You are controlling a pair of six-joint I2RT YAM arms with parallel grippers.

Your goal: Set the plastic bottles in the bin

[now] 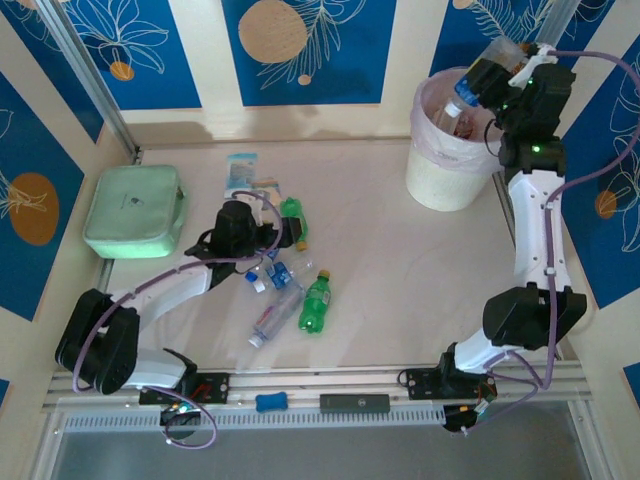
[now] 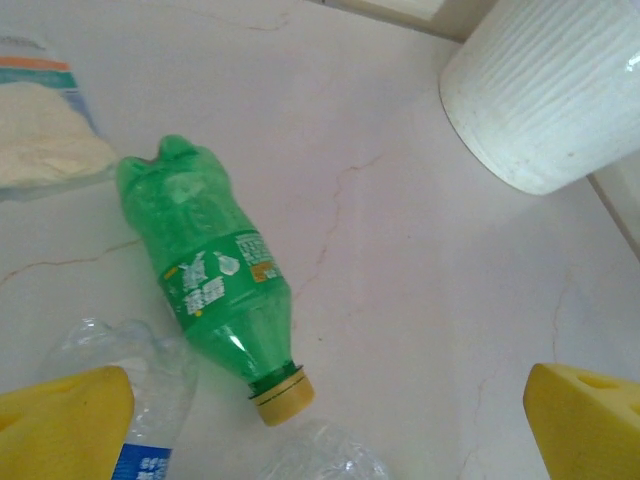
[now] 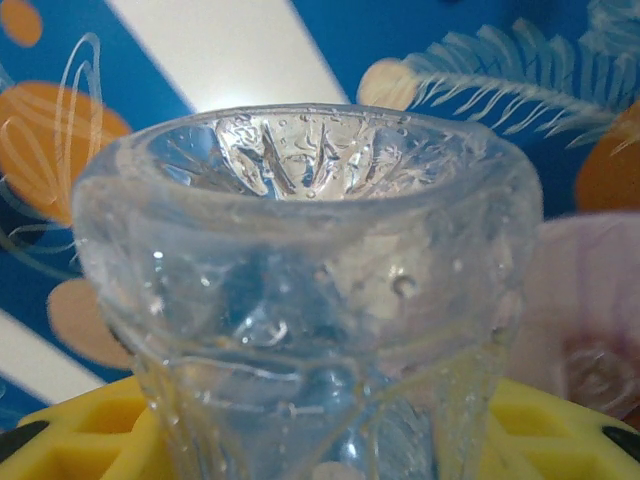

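Observation:
My right gripper (image 1: pixel 487 82) is shut on a clear plastic bottle (image 1: pixel 468 97) and holds it over the mouth of the bin (image 1: pixel 428 170), a cream bucket with a pink liner. In the right wrist view the bottle's base (image 3: pixel 310 270) sits between the yellow fingers (image 3: pixel 70 440) of the gripper (image 3: pixel 320 445). My left gripper (image 1: pixel 268 236) hangs open above the bottles lying mid-table. A green bottle (image 2: pixel 205 280) with a yellow cap lies ahead of its open fingers (image 2: pixel 60 420), apart from them. A crushed clear bottle (image 2: pixel 140 415) with a blue label lies by the left finger.
More bottles lie on the table: a green one (image 1: pixel 316 302) and clear ones (image 1: pixel 275 318). A mint-green pouch (image 1: pixel 135 212) sits at the left and a flat blue-white packet (image 1: pixel 242 170) at the back. The bin's white wall (image 2: pixel 550 90) stands beyond the left gripper.

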